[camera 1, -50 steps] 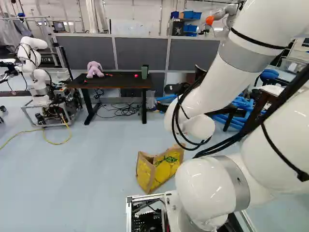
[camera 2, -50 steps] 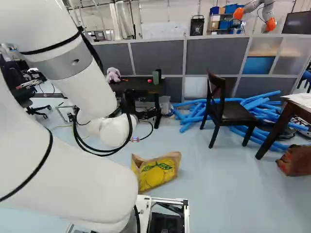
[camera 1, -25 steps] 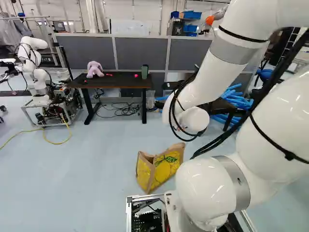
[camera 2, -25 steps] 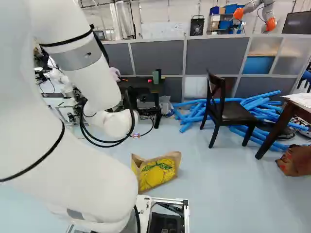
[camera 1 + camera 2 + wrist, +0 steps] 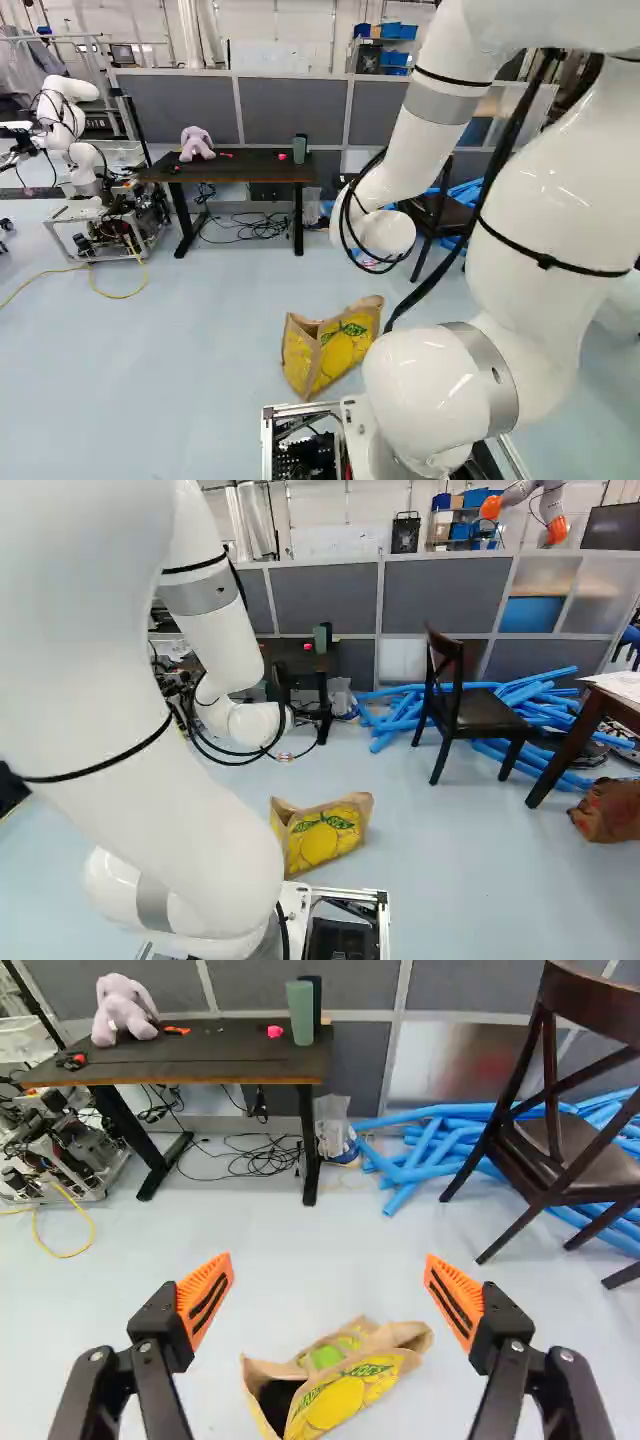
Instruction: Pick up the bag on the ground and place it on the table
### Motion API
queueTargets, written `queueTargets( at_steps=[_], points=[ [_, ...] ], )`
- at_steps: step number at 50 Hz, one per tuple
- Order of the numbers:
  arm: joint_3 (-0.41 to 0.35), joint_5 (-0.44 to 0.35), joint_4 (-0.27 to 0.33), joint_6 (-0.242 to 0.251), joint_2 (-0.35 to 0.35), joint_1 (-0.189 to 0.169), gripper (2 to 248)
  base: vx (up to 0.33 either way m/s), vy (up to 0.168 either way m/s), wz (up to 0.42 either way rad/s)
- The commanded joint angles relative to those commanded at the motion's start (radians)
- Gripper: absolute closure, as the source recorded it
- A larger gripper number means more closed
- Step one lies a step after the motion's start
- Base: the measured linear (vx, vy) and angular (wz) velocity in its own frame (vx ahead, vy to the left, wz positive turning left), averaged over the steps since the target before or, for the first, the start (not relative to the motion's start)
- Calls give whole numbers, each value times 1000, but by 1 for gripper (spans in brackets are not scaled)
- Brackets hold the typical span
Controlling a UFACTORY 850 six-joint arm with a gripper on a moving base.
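One bag stood on the floor in the left base view, near ahead of the base and beside the foot of the arm, while the worktop, bearing a plush toy and a green cup, stood well beyond it. In the right base view the bag stood ahead of the base's metal frame, with a dark chair farther out on its right. Neither base view showed the jaws; the arm's forward joints hid them. In the wrist view the jaws were spread wide, orange pads facing each other with nothing pinched, and the bag lay below and between them, well apart from both. Its long axis ran mostly across the gap, from one jaw's side toward the other, slanting away toward the chair's side. The coming move seemed to turn on that: a descent, probably with a wrist turn, so the jaws could close across a rim instead of along the bag's length.
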State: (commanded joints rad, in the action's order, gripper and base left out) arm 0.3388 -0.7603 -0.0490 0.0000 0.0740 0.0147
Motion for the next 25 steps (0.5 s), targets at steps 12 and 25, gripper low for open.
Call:
queueTargets(
  at_steps=[12,25],
  points=[
    [63,40,-35,0,90,0,3,0,0,0],
    [133,87,-65,0,184,-1,3,0,0,0]
  ],
)
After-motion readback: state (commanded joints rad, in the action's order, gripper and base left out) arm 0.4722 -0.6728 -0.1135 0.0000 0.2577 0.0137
